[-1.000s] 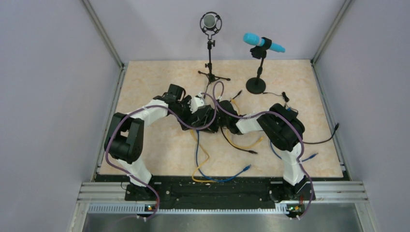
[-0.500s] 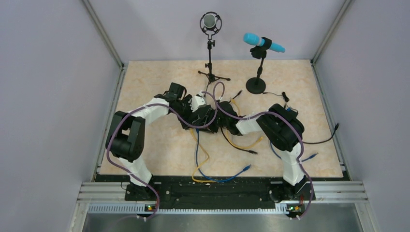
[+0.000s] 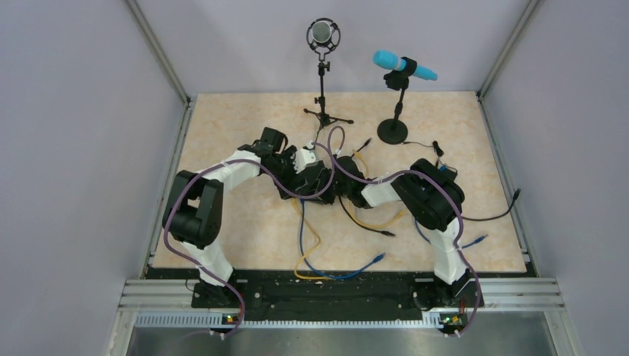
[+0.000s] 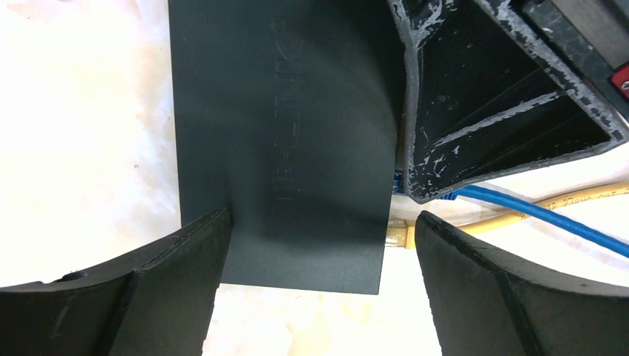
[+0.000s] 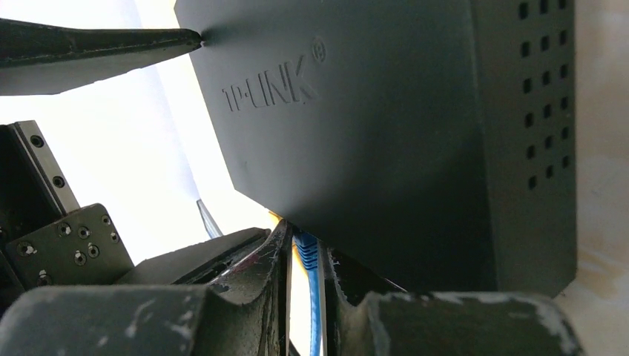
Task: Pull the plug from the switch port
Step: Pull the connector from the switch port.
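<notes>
The switch [image 4: 282, 141] is a flat black box marked TP-LINK [image 5: 386, 133], mostly hidden under both grippers in the top view [image 3: 317, 178]. My right gripper [image 5: 305, 248] is at the box's edge, its jaws nearly together on the blue plug [image 5: 306, 251] that goes into the port; the port itself is hidden. My left gripper [image 4: 323, 230] is open and straddles the box's near end, left finger [image 4: 148, 289] at the box's corner, right finger [image 4: 519, 289] apart from it. A yellow cable [image 4: 571, 202] enters beside the blue cable [image 4: 534, 215].
Blue [image 3: 302, 230] and yellow [image 3: 371, 221] cables trail over the table toward the front. A tripod microphone stand [image 3: 324, 111] and a round-based stand [image 3: 392, 132] with a cyan microphone stand behind. Black cables lie at the right [image 3: 489, 217].
Both arms have shifted only slightly around the switch. Nothing has been let go or pulled free.
</notes>
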Available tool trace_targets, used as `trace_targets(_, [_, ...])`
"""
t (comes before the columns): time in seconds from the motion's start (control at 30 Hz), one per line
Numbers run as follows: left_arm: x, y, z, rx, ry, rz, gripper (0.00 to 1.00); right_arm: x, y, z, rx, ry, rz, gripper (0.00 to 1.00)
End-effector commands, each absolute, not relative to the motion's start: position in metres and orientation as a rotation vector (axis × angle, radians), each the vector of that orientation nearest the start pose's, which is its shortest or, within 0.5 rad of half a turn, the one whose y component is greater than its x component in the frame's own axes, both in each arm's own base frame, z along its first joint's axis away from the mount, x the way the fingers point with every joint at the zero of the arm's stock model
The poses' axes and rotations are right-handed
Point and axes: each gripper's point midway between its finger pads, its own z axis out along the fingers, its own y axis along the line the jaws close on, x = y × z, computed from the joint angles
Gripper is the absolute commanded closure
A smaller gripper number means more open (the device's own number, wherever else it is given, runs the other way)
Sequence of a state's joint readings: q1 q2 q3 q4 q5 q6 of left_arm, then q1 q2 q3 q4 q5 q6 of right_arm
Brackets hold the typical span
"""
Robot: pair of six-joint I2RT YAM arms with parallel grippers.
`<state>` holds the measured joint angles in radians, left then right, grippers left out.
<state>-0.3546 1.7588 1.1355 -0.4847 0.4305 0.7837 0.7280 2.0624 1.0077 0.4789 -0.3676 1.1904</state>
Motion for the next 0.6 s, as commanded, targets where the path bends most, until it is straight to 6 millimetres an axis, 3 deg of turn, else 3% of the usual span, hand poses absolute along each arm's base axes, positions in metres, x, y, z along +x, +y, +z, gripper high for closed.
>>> trace_targets(0.0, [0.303,-0.174,0.021,1.545,2.242,-0.547,0.02,0.309,0.394,-0.004,0.408,2.532,1.289,0.87])
trace_targets(0.13, [0.302,-0.168,0.012,1.547,2.295,-0.527,0.03,0.310,0.392,-0.004,0.405,2.530,1.289,0.99])
trace_targets(0.57, [0.308,-0.158,0.001,1.529,2.345,-0.444,0.07,0.298,0.389,0.012,0.202,2.535,1.297,1.00])
